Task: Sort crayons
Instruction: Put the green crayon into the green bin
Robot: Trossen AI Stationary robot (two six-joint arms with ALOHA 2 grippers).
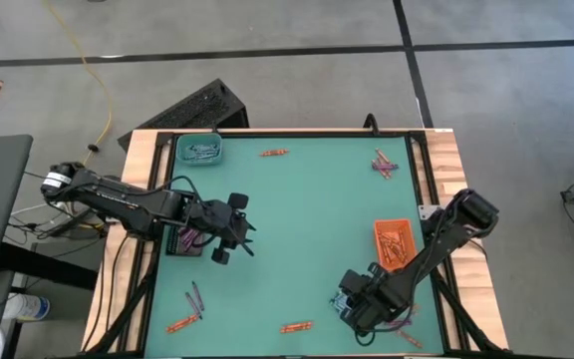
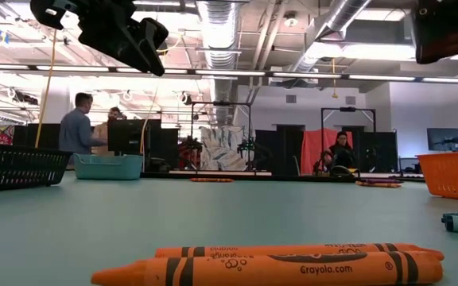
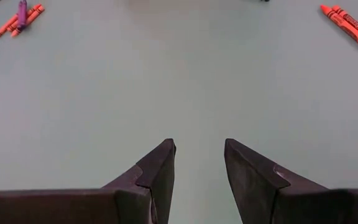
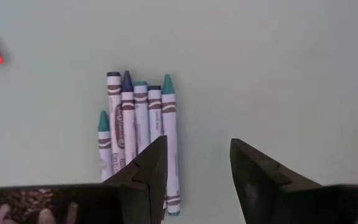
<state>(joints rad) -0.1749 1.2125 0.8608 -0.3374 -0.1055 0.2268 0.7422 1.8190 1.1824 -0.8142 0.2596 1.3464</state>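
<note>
Centring the right pincer (image 4: 194, 168), jaws apart and empty, over one teal crayon (image 4: 168, 140) is advised; the left pincer (image 3: 197, 163), likewise apart, is held clear.

This is a large open robotics lab or workshop, industrial in build; the low view shows an exposed ceiling with round silver ducts (image 2: 221, 20), pipes and long strip lights (image 2: 356, 77); beyond the far edge of the green table (image 2: 213, 214) stand dark monitors (image 2: 126, 135), black frame rigs (image 2: 225, 119) and an orange-red curtain (image 2: 318, 147); people (image 2: 76, 123) stand or sit at workstations there; the high view shows a bare grey concrete floor (image 1: 297, 90) marked with black tape lines, a yellow cable (image 1: 93, 70) trailing across it.
</note>
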